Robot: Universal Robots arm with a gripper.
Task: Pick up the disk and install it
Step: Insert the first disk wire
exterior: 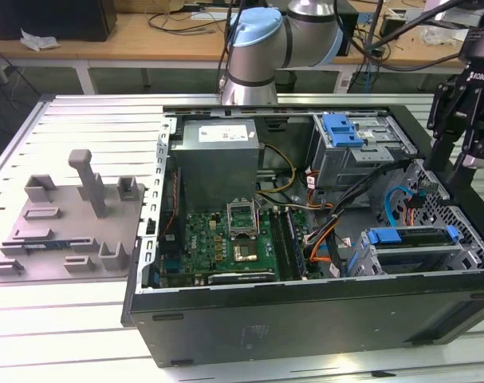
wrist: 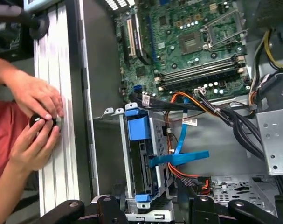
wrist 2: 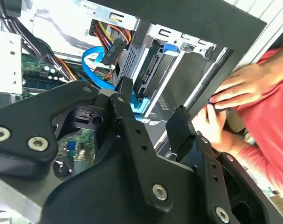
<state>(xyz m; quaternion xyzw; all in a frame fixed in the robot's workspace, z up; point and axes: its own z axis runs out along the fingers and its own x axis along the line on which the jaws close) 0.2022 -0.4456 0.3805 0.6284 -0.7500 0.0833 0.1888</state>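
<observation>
- Claw (exterior: pixel 457 155) gapes wide, empty, at the exterior view's upper right.
- White label (exterior: pixel 226 134) on the power supply (exterior: pixel 218 167), print unreadable.
- Hands (wrist: pixel 36 121) touch the counter (wrist: pixel 55 60).

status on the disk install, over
Gripper open, empty, above the drive cage. Disk looks seated in the cage. Person's hands by the case; blue cable at cage side.

Gripper (exterior: pixel 454 159) upright, fingertips down, jaws apart and empty
</observation>
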